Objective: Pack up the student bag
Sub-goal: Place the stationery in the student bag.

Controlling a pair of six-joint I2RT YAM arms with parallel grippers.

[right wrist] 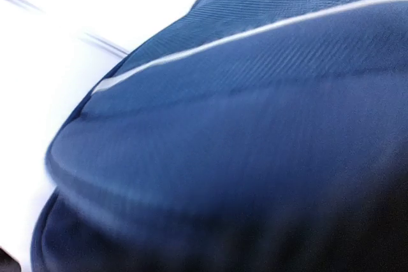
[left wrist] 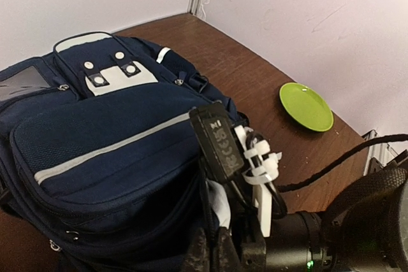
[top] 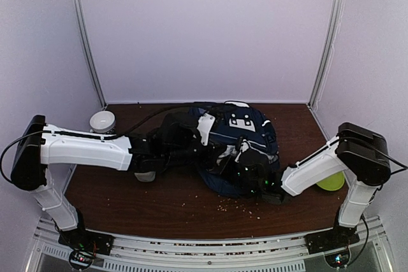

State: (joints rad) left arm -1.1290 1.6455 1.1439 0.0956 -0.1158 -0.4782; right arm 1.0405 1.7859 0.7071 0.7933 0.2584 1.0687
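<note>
The left gripper (left wrist: 209, 248) has its dark fingers clenched tight together at the near edge of the backpack (left wrist: 115, 138), against the navy fabric below the front pocket. Whether any cloth is caught between them cannot be told. The right gripper (top: 245, 165) is pushed in at the same near edge, close by the left one. The pocket hides its fingers, so it cannot be told whether they are released or grasping, and its own camera sees only blurred navy cloth with a white stripe. Its black wrist camera (left wrist: 218, 144), tied on with white straps, stands up over the pocket's rim. The backpack lies in the middle of the table (top: 159, 203), front face up, its white patch (left wrist: 118, 76) with buckles toward the far side. A green plate (left wrist: 306, 106) lies to the right of the backpack, apart from it. A white bowl (top: 102, 121) stands well to the backpack's left, toward the far side. Crumbs (top: 237, 206) are scattered on the near side of the backpack.
</note>
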